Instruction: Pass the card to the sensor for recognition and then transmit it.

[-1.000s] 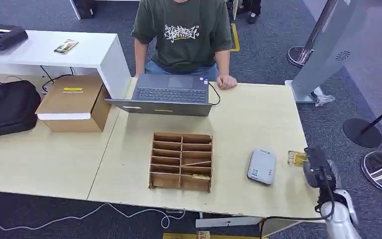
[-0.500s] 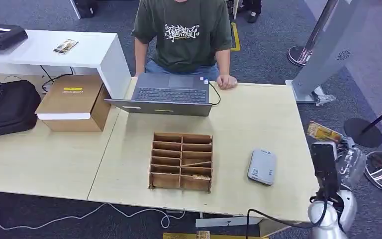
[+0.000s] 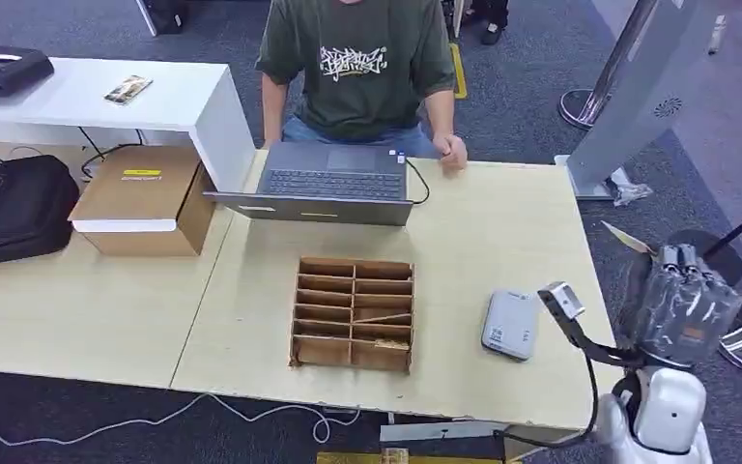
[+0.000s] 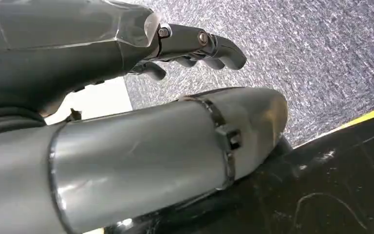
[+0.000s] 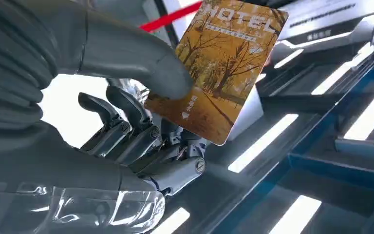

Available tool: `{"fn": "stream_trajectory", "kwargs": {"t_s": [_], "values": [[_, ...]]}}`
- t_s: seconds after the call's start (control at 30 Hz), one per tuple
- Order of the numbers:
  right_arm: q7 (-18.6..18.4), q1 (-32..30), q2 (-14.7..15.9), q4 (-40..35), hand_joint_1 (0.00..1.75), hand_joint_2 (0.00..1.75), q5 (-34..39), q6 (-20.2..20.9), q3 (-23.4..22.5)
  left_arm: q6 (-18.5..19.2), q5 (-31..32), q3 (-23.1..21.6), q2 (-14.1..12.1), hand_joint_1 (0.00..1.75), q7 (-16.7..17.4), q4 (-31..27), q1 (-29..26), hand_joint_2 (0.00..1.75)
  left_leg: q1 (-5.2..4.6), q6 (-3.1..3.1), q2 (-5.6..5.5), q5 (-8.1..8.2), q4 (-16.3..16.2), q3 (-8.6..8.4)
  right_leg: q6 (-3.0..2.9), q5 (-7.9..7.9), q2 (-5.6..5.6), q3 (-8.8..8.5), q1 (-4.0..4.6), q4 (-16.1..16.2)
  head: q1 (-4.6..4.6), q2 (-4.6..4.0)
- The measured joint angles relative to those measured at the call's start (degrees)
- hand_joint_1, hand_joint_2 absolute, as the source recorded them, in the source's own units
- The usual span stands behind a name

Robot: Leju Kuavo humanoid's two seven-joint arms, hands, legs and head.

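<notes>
Thumb pressure was what kept the orange hotel key card with its autumn-tree print [image 5: 221, 68] in place: the right hand [image 5: 141, 126] pinched it between the thick grey thumb and the darker fingers [image 5: 126, 124] curled behind it, gripping near one short end so that most of the printed face stood free. That grip reads as deliberate, since a card held by its end leaves a broad flat area to present to a reader.

From the head view the right hand [image 3: 681, 290] was raised off the right edge of the pale wooden table [image 3: 502, 222], palm turned upward, with the card [image 3: 626, 238] showing as a thin pale sliver above the fingertips, edge-on to the camera. The rounded grey card sensor [image 3: 509, 324] lay flat on the table, near the hand but apart from it, just right of the brown cardboard sorting rack with its small compartments [image 3: 353, 313]. The card was lifted clear of the sensor, not over it, so I judge it was most likely being turned toward the person for the hand-off.

The left hand [image 4: 195, 46] hung above grey carpet, fingers curled loosely with nothing in them.

Across the table a person in a dark green printed T-shirt [image 3: 356, 68] sat behind an open grey laptop [image 3: 333, 182], one hand [image 3: 451, 152] near its corner, well placed to receive the card.
</notes>
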State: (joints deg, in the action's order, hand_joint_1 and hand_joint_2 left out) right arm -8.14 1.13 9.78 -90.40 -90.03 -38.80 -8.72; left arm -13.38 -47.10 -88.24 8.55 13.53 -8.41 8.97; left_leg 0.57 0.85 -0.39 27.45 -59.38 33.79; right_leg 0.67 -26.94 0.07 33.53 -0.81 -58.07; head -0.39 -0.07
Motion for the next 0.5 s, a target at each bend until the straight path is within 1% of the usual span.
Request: {"fn": "stream_trajectory", "kwargs": {"t_s": [0.07,0.1,0.27,0.3,0.37,0.4,0.43,0.47,0.5], "values": [[-2.86,0.37,3.55,0.15,1.75,1.75,-0.07,0.00,1.18,0.13,0.07,0.00,0.02,0.00,0.00,0.00,0.12,0.00,-0.05,-0.01,0.01,0.00,-0.01,-0.01,0.02,0.01,0.01,0.00,-0.06,0.02,-0.02,0.00],[-3.21,0.55,4.58,0.26,1.75,1.75,-0.09,0.00,1.46,0.15,0.07,0.00,0.00,0.00,0.00,0.00,0.17,0.00,-0.05,-0.02,0.01,0.01,-0.02,-0.01,0.02,0.01,0.01,0.00,-0.06,0.02,0.04,0.00],[-4.21,0.80,7.90,0.41,1.75,1.75,-0.09,0.00,2.79,0.35,0.11,0.00,0.02,0.00,0.00,0.00,0.23,0.00,-0.04,-0.04,0.00,0.02,-0.02,-0.01,0.02,0.01,0.00,0.00,-0.05,0.02,-0.02,0.00],[-6.41,1.13,8.74,0.66,1.75,1.75,-0.09,0.02,3.50,0.35,0.13,0.00,0.02,0.00,0.00,0.00,0.23,0.00,-0.04,-0.04,0.00,0.02,0.00,0.09,0.01,0.01,-0.01,-0.03,-0.05,-0.01,0.00,0.00],[-15.56,3.70,10.84,2.28,1.75,1.75,-0.13,0.24,7.58,0.59,0.26,0.00,0.02,0.00,0.00,0.00,0.28,0.00,-0.03,-0.03,0.13,0.02,0.00,0.07,0.00,0.02,0.13,0.04,-0.05,-0.03,-0.04,0.00],[-21.53,5.19,12.08,3.22,1.75,1.75,-0.09,0.26,11.41,0.63,0.31,0.00,0.02,0.00,0.00,0.00,0.35,0.00,-0.02,-0.03,0.22,0.02,0.01,0.05,0.00,0.02,0.20,0.02,-0.03,-0.04,0.02,0.00],[-26.43,7.00,12.64,4.74,1.75,1.75,-0.11,0.24,14.93,0.68,0.35,0.00,0.02,0.00,0.00,0.00,0.43,0.00,0.00,-0.03,0.27,0.02,0.01,0.00,-0.03,0.05,0.26,0.03,-0.03,-0.03,0.02,0.00],[-29.07,8.86,13.00,6.48,1.75,1.75,-0.11,0.20,18.44,0.68,0.42,0.00,0.02,0.00,0.00,0.00,0.50,0.00,0.02,-0.02,0.33,0.01,0.01,-0.05,-0.06,0.07,0.29,0.03,0.00,-0.03,0.00,0.00],[-29.90,9.75,13.13,8.25,1.75,1.75,-0.11,0.15,21.99,0.68,0.57,0.00,0.09,0.00,0.00,0.00,0.56,0.00,0.01,0.00,0.29,-0.01,0.00,-0.10,-0.06,0.06,0.26,0.02,0.00,-0.04,-0.02,0.00]]}}
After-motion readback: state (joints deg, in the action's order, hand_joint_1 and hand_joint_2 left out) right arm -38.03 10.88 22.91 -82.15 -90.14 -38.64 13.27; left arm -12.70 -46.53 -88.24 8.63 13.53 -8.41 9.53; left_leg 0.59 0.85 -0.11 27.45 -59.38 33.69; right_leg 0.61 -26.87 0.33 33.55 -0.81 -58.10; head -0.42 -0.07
